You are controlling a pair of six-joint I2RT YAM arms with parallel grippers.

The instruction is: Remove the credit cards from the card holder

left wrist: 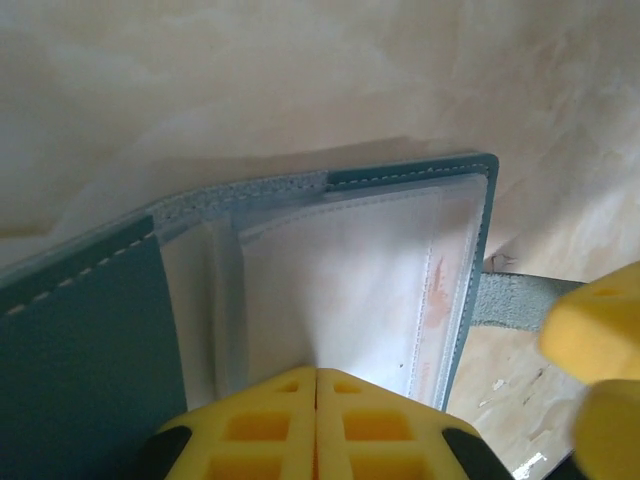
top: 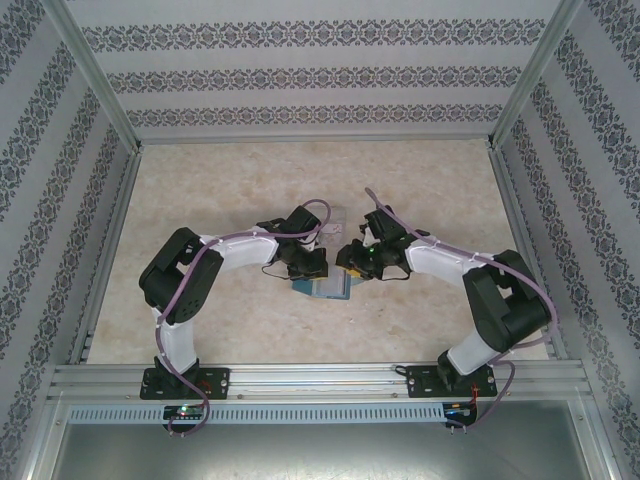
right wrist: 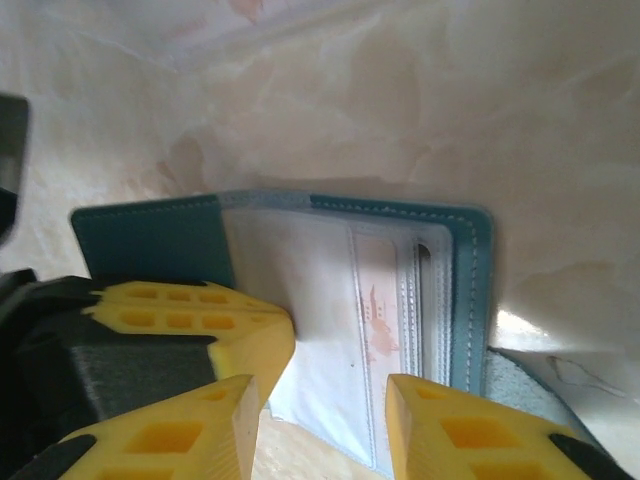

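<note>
Counter: beige, marbled, with aluminium rails at the edges.
Walls: pale paper, dark floral bands.
Holder: open, mid-counter, between both pincers.
Card: pale, in a clear sleeve; its reddish mark is unreadable.
Left pincer: closed on Holder's near edge.
Right pincer: jaws apart, straddling the sleeve.

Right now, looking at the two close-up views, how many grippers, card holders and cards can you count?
grippers: 2 (left gripper, right gripper)
card holder: 1
pale card showing in its clear sleeve: 1; others may be hidden
total: 4
</note>
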